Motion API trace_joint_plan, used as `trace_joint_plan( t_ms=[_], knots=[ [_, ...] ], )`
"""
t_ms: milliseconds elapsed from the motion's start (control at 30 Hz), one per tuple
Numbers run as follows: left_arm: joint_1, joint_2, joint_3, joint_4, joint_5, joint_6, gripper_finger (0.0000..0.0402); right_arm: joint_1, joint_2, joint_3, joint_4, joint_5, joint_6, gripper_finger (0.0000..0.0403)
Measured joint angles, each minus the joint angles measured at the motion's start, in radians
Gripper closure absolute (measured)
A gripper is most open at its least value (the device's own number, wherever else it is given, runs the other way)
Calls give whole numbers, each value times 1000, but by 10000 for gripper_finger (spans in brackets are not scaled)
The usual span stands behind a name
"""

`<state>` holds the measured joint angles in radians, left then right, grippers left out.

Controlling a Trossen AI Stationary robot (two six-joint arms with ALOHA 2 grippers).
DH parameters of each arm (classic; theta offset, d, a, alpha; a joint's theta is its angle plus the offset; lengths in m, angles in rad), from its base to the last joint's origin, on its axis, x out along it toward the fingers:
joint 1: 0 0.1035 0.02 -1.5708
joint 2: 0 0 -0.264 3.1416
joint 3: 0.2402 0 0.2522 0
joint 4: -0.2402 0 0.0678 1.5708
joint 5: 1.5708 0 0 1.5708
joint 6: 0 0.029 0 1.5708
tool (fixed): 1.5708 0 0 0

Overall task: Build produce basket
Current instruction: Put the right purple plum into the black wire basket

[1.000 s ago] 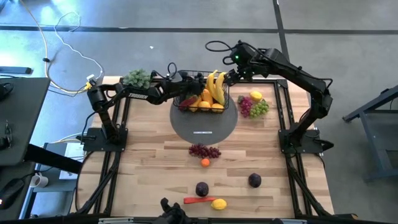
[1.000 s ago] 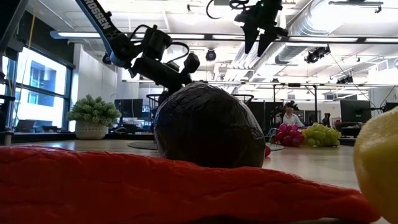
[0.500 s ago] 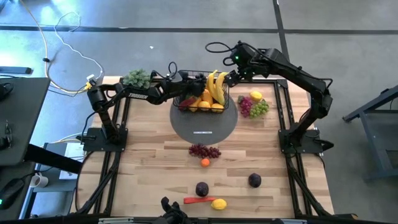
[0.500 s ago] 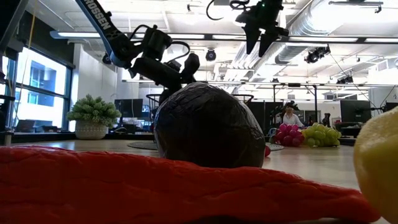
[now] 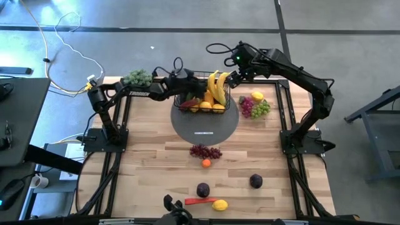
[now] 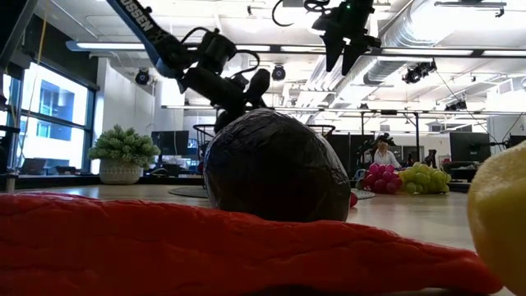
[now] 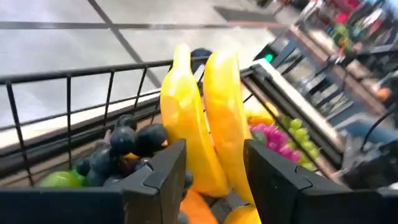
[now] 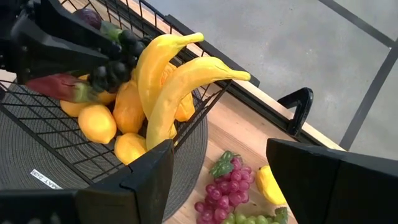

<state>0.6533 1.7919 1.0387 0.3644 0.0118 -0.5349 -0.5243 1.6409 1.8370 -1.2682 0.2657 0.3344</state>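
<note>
- Basket (image 5: pixel 201 100): one, black wire, on a grey disc (image 5: pixel 205 128) at the back of the bench (image 5: pixel 150 162).
- In the basket: two bananas (image 5: pixel 217 87) standing up, dark grapes (image 7: pixel 127 142), lemons (image 8: pixel 97 123), a chilli (image 8: pixel 59 86), something green (image 7: pixel 61 180).
- Loose on the bench: red grapes (image 5: pixel 205 151) with an orange (image 5: pixel 206 164) beside them mid-bench; two plums (image 5: pixel 203 189) nearer the front; one chilli (image 5: pixel 199 201) and one lemon (image 5: pixel 219 204) at the front edge.
- Right of the disc: pink-and-green grapes (image 5: pixel 255 108) and a lemon (image 5: pixel 257 96).
- Left claw (image 7: pixel 214 177) over the basket's left side, fingers apart, holding nothing.
- Right claw (image 8: pixel 217 180) raised at the basket's back right, fingers apart, empty.
- The bench's left half has open room.
</note>
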Motion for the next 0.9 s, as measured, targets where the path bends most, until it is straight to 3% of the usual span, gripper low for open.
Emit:
trace_joint_plan(
  t_ms=[233, 467, 700, 900],
  knots=[
    [16, -3, 88, -126, -27, 55, 252, 0, 0, 0, -10, 0, -2, 165],
    [58, -63, 139, -168, 80, 125, 252, 0, 0, 0, -77, -44, 31, 165],
    [91, -198, 149, -274, 82, 274, 254, 28, 0, 0, -97, -129, 74, 165],
    [98, -323, 148, -408, 68, 374, 254, 64, 0, 0, -97, -132, 141, 165]
  ],
)
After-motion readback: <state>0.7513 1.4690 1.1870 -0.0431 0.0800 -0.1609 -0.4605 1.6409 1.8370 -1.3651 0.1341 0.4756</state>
